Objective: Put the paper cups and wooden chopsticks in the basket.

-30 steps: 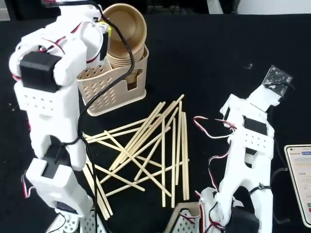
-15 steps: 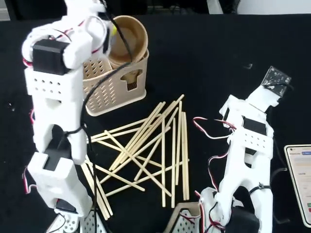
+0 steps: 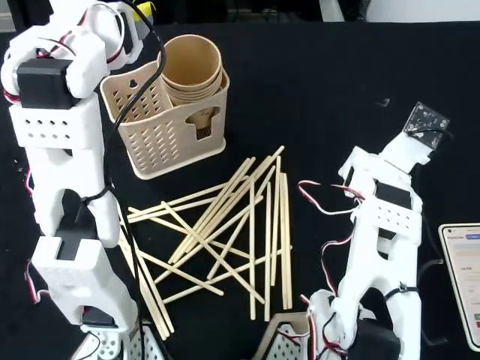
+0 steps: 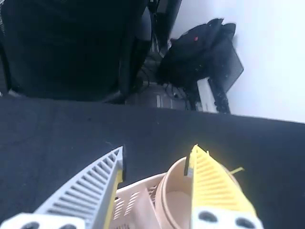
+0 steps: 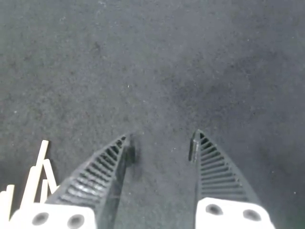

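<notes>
A beige basket (image 3: 169, 135) stands at the back left of the black table. A stack of paper cups (image 3: 193, 71) sits upright in its right compartment. Several wooden chopsticks (image 3: 225, 221) lie crisscrossed on the cloth in front of the basket. My left gripper (image 3: 139, 13) hangs open high above the basket's far left corner, holding nothing. In the left wrist view this gripper (image 4: 155, 155) stands open above the cups (image 4: 174, 200) and the basket (image 4: 136, 205). My right gripper (image 5: 159, 143) is open over bare cloth, with chopstick ends (image 5: 35, 179) off to one side.
The right arm (image 3: 382, 217) stretches along the right side of the table. A phone (image 3: 465, 277) lies at the right edge. A small dark speck (image 3: 384, 101) sits on the cloth at the back right. Bare cloth lies between the chopsticks and the right arm.
The left gripper has let go of the top cup and moved back to the left. The cup, tilted before, now sits upright on the stack. The basket stayed in place. The right arm kept still.
</notes>
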Controlling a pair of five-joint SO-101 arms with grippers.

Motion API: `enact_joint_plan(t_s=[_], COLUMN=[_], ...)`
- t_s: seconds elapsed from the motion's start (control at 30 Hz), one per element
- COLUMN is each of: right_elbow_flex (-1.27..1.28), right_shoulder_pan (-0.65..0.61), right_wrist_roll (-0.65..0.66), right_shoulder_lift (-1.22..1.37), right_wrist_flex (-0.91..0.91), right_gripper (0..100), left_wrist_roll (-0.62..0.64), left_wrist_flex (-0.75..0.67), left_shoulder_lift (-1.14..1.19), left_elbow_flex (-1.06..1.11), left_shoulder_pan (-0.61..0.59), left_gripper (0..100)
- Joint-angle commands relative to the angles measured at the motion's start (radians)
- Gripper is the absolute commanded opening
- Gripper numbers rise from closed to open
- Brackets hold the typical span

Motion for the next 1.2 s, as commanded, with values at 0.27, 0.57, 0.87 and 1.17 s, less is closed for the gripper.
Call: enact_joint_plan(t_s=[0.27,0.57,0.87,1.17], right_elbow_flex=[-0.048,-0.125,-0.134,-0.32], right_shoulder_pan=[-0.195,-0.358,-0.483,-0.476], right_wrist_roll=[0.104,0.255,0.27,0.293], right_shoulder_lift=[-0.058,-0.07,-0.01,0.386], right_wrist_flex=[0.146,0.35,0.41,0.39], right_gripper=[19.4,19.4,19.4,19.1], left_wrist_roll=[-0.014,-0.109,-0.107,0.137], left_wrist_flex=[0.235,0.166,-0.358,-0.733], left_shoulder_lift=[-0.184,-0.611,-0.836,-0.979], left_elbow_flex=[0.133,0.883,1.761,2.201], left_shoulder_pan=[-0.225,-0.315,-0.421,-0.412], left_gripper=[23,23,23,23])
